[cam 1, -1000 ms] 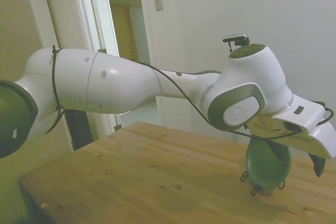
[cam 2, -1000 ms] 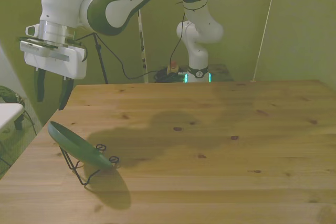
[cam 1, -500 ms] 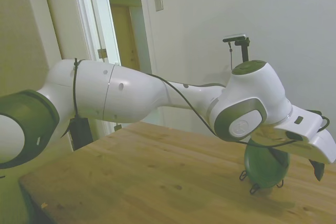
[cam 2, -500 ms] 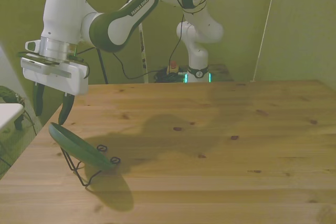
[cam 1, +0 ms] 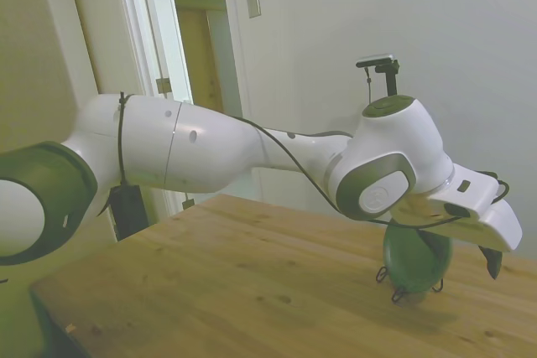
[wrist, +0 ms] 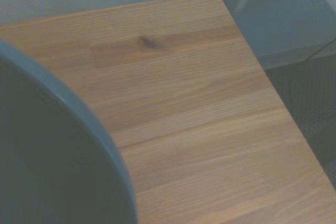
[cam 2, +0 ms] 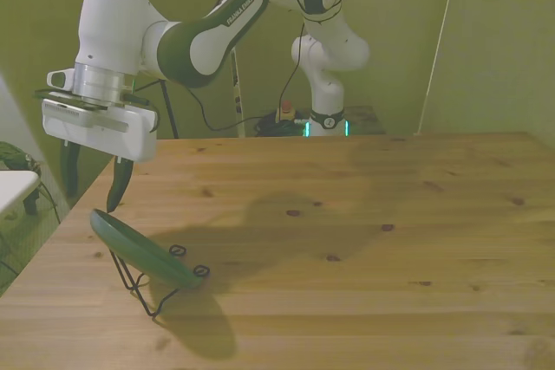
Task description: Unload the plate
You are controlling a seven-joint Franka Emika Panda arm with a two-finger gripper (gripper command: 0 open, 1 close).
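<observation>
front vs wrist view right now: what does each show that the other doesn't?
Front only: the open gripper just above the upper rim of the plate, which leans tilted on the black wire stand near the front view's left table edge.
Wrist only: the floor past the table corner, seen close.
Both: the plate's dark rim and wooden tabletop.

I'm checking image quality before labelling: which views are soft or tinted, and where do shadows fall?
Front view: greenish cast, fairly sharp; the arm's broad shadow lies across the wooden table, and the round dark green plate on its thin black wire stand casts a shadow toward the near edge. Side view: dim and soft. Wrist view: the plate's rim is a blurred, dark curve.
</observation>
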